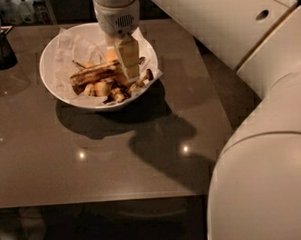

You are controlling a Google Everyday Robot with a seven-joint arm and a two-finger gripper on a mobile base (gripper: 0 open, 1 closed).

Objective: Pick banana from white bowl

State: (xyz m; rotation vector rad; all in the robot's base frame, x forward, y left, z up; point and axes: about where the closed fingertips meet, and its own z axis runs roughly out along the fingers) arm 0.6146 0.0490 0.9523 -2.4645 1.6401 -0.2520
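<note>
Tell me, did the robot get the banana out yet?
Not yet. Done: the gripper is above the wide white bowl. In hand: it sits above the right end of the long brown-blotched yellow banana. Left: lifting it out.

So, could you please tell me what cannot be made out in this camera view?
- Camera view: the hand, above the right of the white bowl, hides the right end of the banana; whether it grips is unclear.
- Camera view: the left edge cuts off the dark container.

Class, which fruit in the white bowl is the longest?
The banana: slender and brown-blotched, below the claw, inside the white bowl; the other pieces are stubby.
</note>
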